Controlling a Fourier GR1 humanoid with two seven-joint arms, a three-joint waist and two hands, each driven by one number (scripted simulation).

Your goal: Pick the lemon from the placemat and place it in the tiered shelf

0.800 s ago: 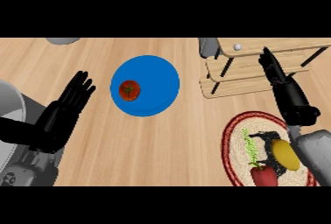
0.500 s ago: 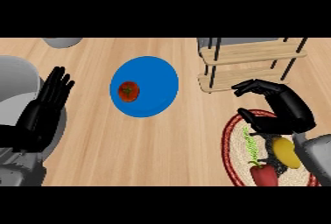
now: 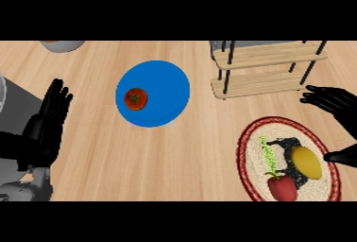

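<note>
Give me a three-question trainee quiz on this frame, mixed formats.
1. True or false: the lemon lies on the placemat.
2. What sits on the blue plate? A) tomato B) pepper C) lemon
3. Fill in: the right hand is open between the placemat and the ____.

Key:
1. True; a red pepper lies beside it.
2. A, the tomato.
3. shelf. The left hand rests open at the left edge.

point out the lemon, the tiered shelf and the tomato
lemon [image 3: 307, 162], head view, middle of its yellow body
tiered shelf [image 3: 268, 83], head view, bare lower wooden board
tomato [image 3: 135, 98], head view, middle of its red top
</note>
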